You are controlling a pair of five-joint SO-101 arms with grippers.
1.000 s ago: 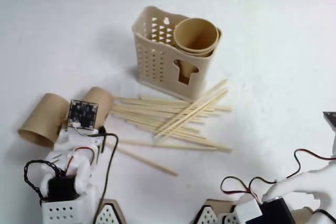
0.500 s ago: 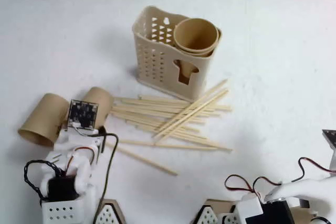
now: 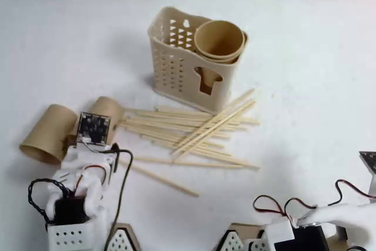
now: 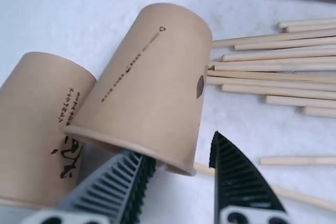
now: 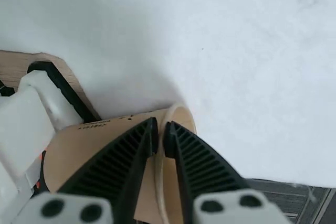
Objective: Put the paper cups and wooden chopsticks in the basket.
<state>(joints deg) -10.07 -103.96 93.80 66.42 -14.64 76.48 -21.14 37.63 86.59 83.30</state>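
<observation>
Two paper cups lie on their sides on the white table [image 3: 305, 57], just left of the scattered wooden chopsticks [image 3: 194, 133]. The nearer cup [image 4: 152, 82] has a thin line of small dark print and a tiny triangle mark along its wall. The farther cup [image 4: 37, 124] touches it and carries bolder dark lettering, too tilted for me to read. The left gripper [image 4: 178, 166] is spread wide, with the nearer cup's rim between its jaws but not clamped. Beyond the chopsticks the beige slotted basket [image 3: 176, 69] stands upright, with stacked cups [image 3: 219, 40] in one compartment. At the table's near edge the right gripper [image 5: 159, 135] pinches the rim of a held cup [image 5: 89, 150], which has faint print on its side.
</observation>
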